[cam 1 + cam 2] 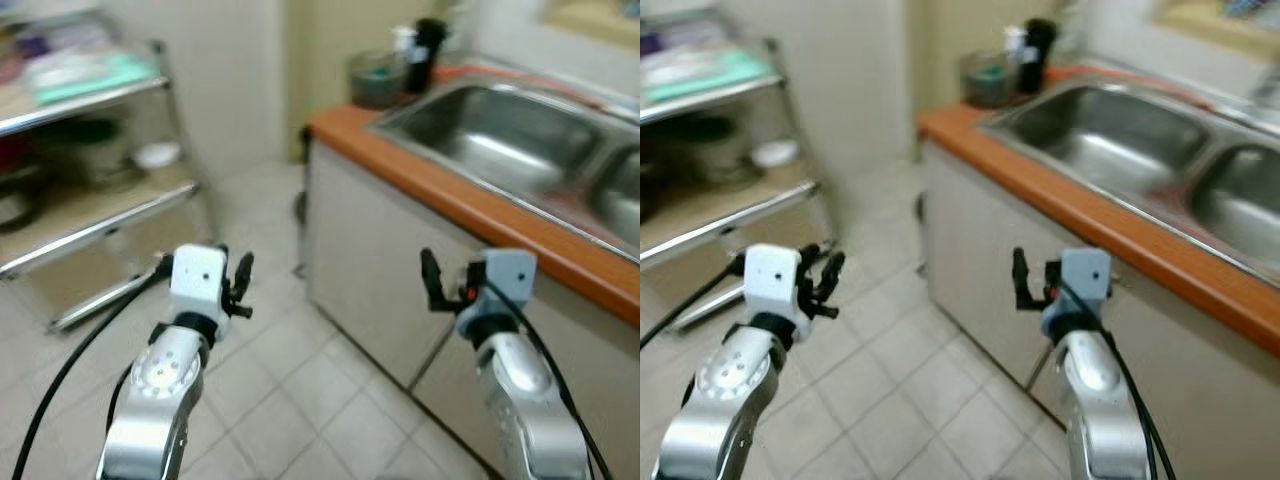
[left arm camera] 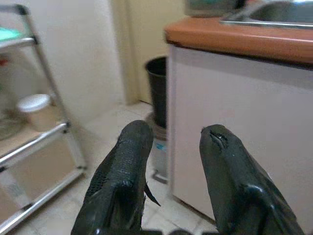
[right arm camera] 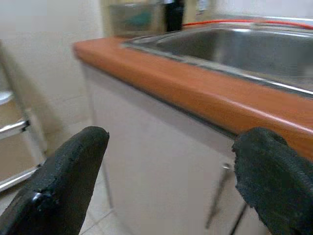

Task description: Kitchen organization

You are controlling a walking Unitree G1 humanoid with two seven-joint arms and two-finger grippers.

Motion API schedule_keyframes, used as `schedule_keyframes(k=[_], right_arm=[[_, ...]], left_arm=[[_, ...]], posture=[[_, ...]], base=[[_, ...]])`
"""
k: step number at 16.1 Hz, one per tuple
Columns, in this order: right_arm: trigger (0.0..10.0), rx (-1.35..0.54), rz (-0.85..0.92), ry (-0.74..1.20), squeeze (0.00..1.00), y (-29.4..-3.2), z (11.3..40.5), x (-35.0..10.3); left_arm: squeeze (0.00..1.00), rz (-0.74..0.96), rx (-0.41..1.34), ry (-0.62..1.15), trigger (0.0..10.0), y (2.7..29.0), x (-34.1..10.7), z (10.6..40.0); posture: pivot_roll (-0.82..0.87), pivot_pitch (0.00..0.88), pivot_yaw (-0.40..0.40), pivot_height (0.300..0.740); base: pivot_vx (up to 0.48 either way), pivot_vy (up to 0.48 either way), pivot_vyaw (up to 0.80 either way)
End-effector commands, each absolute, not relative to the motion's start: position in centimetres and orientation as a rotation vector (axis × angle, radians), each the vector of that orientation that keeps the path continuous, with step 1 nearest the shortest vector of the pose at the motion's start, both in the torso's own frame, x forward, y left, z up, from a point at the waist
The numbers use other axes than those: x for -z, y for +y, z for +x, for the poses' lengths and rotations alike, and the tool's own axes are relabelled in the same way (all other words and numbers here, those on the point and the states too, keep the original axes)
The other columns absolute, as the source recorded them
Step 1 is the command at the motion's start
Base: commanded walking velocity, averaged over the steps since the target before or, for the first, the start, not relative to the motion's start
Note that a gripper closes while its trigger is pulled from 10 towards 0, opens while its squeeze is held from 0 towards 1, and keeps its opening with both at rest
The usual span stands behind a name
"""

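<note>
A steel double sink (image 1: 500, 135) sits sunk in the orange-edged counter (image 1: 470, 205), basins empty.

Black bin (image 2: 157, 90) on tiled floor (image 1: 290, 380), between metal rack (image 1: 120, 215) and cabinet (image 1: 370, 270).

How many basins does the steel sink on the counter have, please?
2: the near basin sits toward the counter's corner by the containers, and the second basin lies beside it, cut off by the picture's edge. More may be hidden.
</note>
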State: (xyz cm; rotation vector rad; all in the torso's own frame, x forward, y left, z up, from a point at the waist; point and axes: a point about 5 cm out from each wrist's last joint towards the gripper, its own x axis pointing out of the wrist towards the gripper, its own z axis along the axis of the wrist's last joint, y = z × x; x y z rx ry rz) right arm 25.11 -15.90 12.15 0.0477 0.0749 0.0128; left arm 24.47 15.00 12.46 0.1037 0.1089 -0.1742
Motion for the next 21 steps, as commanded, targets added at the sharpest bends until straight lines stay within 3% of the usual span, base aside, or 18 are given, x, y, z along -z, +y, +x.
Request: schedule_keyframes(k=[1, 7, 15, 16, 21], right_arm=[[10.0, 0.001, 0.041, 0.092, 1.0, -16.0, 25.5, -11.9], [10.0, 0.045, 0.059, 0.063, 1.0, -15.9, 25.8, -12.8], [10.0, 0.113, -0.047, 0.096, 1.0, -16.2, 26.0, -12.4], [10.0, 0.113, -0.034, 0.114, 1.0, -16.2, 26.1, -12.3], [10.0, 0.141, -0.005, 0.119, 1.0, -16.5, 26.1, -12.7]], left_arm=[[0.0, 0.106, 0.193, 0.105, 10.0, 14.7, -12.7, 24.6], [0.0, 0.007, 0.158, 0.137, 10.0, 14.9, -12.5, 25.5], [0.0, 0.226, 0.146, 0.055, 10.0, 14.9, -13.4, 26.9], [0.0, 0.145, 0.212, 0.084, 10.0, 14.5, -13.3, 26.8], [0.0, 0.123, 0.208, 0.068, 10.0, 14.2, -13.2, 27.4]], posture=[[-0.05, 0.0, 0.022, 0.74], [-0.07, 0.0, 0.056, 0.74], [-0.08, 0.0, 0.068, 0.74], [-0.09, 0.0, 0.075, 0.74], [-0.1, 0.0, 0.079, 0.74]], base=[[0.0, 0.0, -0.8], [0.0, 0.0, -0.8], [0.0, 0.0, -0.8], [0.0, 0.48, -0.8], [0.0, 0.177, -0.8]])
